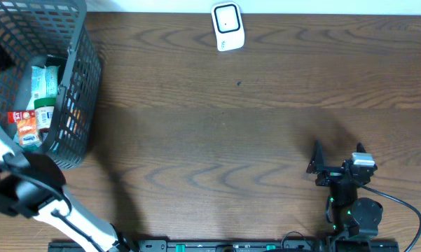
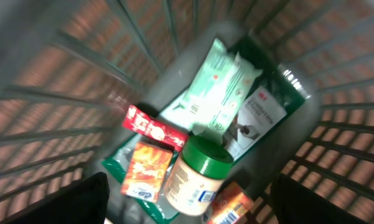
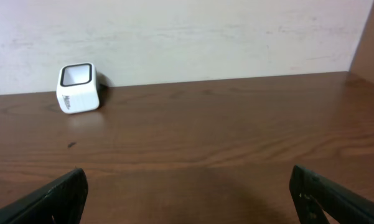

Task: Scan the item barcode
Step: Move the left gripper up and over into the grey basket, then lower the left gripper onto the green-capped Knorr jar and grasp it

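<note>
The left arm (image 1: 28, 185), at 8 o'clock from above, is showing white tubes and black joints. The right arm (image 1: 349, 192), at 5 o'clock, is looking black, glowing with tiny green lights (image 1: 334, 203) and trailing a thin black cable (image 1: 405, 203).

**Colour and pattern survey: table, basket contents, scanner**

The table (image 1: 231, 126) is dark brown with a wavy wood grain. The basket (image 1: 80, 77) is dark grey, in an open lattice. Inside it:
- The jar (image 2: 196, 177) has a cream body, a green lid and a small blue patch on the label.
- The packet (image 2: 221, 93) is pale mint green with white.
- The red box (image 2: 152, 129) carries light lettering, blurred.
- The orange box (image 2: 146, 169) has a flame-like print.
- The pouch (image 2: 264, 112) is dark green with a white label.

The scanner (image 1: 228, 26) is white with a black-rimmed pale window. The wall (image 3: 174, 31) is off-white and faintly mottled. The right arm (image 1: 352, 210) is black with green lights.
</note>
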Action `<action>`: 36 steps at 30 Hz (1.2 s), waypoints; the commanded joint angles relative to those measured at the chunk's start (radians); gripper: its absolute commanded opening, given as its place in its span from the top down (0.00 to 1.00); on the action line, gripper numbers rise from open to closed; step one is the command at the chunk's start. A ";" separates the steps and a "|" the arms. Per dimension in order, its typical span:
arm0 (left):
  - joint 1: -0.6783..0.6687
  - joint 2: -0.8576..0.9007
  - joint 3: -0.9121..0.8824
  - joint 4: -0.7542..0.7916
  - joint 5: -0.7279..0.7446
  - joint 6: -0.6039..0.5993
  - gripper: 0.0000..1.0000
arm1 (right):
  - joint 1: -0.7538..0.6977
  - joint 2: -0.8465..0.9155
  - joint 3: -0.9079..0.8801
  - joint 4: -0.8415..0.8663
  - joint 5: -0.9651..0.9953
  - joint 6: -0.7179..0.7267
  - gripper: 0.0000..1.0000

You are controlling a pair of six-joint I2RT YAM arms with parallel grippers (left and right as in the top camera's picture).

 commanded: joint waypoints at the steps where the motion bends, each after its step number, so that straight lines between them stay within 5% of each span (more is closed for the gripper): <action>1: 0.012 0.060 -0.008 -0.004 0.070 -0.014 0.11 | -0.007 -0.005 -0.002 -0.003 0.002 0.013 0.01; 19: -0.003 0.243 -0.008 -0.045 0.162 0.061 0.10 | -0.007 -0.005 -0.002 -0.003 0.002 0.013 0.01; 36: -0.046 0.245 -0.109 -0.011 0.085 0.068 0.09 | -0.007 -0.005 -0.002 -0.003 0.002 0.013 0.01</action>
